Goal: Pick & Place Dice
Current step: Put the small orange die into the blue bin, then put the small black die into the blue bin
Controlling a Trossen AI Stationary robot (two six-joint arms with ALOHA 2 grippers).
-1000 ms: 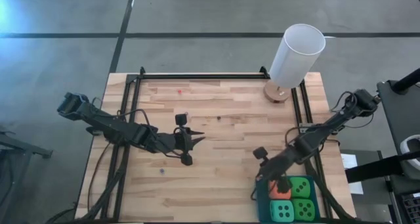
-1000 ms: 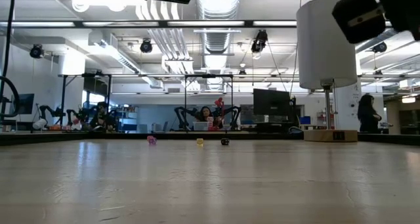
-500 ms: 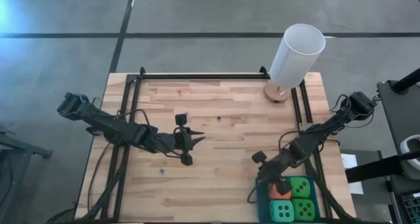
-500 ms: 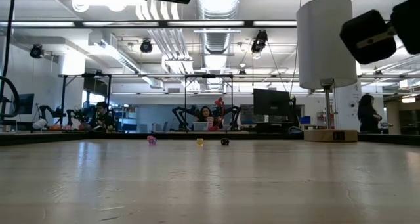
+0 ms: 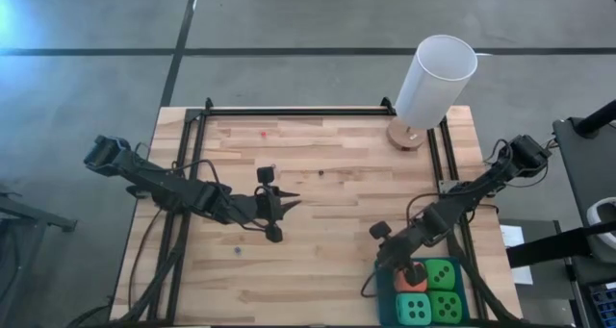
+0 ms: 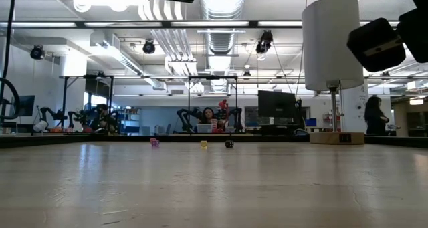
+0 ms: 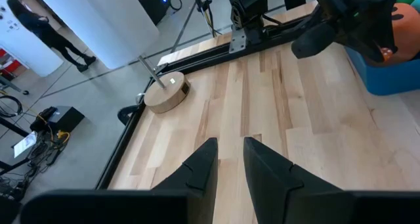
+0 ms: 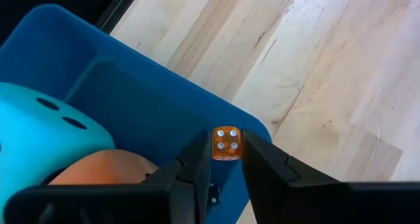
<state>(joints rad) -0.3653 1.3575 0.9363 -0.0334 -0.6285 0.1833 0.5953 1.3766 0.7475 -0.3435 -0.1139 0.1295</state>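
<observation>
- The right claw (image 8: 226, 153) is narrow, pinching a small orange die (image 8: 226, 143) by two opposite flat faces.
- It hangs over the rim of the blue bin (image 8: 131, 99), at the table's (image 5: 318, 155) 5 o'clock corner.
- The die looks hard, slick and very light; a corner grip would likely squirt it out.
- The left claw (image 7: 230, 155) waits near the centre, slightly parted and empty.

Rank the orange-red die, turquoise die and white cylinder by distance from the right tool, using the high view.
1. Orange-red die, in the blue tray, under the right tool holding a small amber die.
2. Turquoise die, next to it in the tray.
3. White cylinder, at the far right corner of the table.
</observation>
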